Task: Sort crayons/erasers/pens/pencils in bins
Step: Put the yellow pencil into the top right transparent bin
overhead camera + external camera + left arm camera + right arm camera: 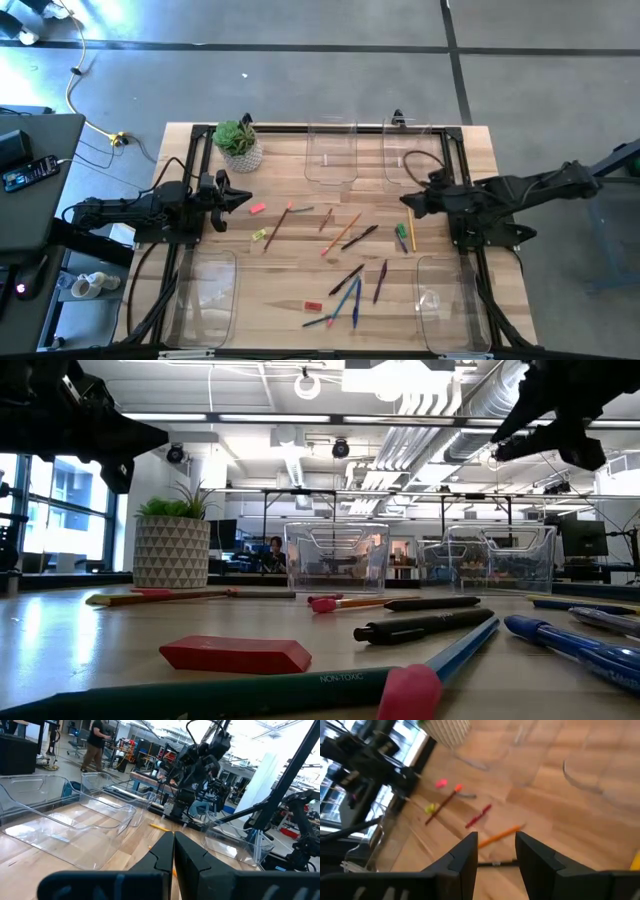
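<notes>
Pens, pencils, crayons and erasers lie scattered on the wooden table between my two arms. Among them are a pink eraser [257, 208], a yellow-green eraser [260, 235], an orange pencil [345, 232], a black pen [360, 237] and blue pens [350, 300]. A red eraser [237, 654] lies near the front. Clear bins stand at the far side [330, 155] [415, 150] and at the near corners [205, 295] [450, 305]. My left gripper [240, 198] hovers shut at the left. My right gripper [496, 850] is open, tilted down above the table's right side, by the far end of the yellow pencil [502, 835].
A potted green plant [238, 145] stands at the far left of the table, just beyond my left gripper. A dark frame runs along the table's edges. A person walks in the room behind, seen in the left wrist view.
</notes>
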`<action>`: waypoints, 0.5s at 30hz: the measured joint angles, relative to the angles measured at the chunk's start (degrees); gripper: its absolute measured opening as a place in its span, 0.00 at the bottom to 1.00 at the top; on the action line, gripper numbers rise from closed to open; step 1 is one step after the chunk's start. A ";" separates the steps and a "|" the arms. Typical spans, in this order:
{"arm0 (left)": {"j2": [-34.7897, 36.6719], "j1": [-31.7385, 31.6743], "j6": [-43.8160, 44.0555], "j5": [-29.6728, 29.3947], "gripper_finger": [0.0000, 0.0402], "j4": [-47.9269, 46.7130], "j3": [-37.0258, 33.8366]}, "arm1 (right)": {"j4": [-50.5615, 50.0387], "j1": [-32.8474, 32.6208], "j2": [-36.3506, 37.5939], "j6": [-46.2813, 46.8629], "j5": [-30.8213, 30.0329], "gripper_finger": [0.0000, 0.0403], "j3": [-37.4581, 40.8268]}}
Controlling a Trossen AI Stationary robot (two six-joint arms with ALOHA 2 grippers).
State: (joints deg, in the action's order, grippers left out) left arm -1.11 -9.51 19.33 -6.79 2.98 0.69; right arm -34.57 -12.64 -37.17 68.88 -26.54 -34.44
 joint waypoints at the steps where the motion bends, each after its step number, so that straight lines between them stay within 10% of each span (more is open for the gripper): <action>1: 0.00 0.01 0.00 0.00 0.01 0.03 0.01 | 0.02 0.00 -1.01 1.24 0.75 0.31 0.00; 15: -0.01 0.01 0.00 0.11 0.01 0.31 0.01 | 4.18 0.00 -12.34 10.80 10.69 0.31 -0.01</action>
State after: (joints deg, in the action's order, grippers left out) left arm -1.12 -9.50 19.33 -6.68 3.29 0.69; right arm -30.40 -12.64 -49.51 79.68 -15.85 -34.44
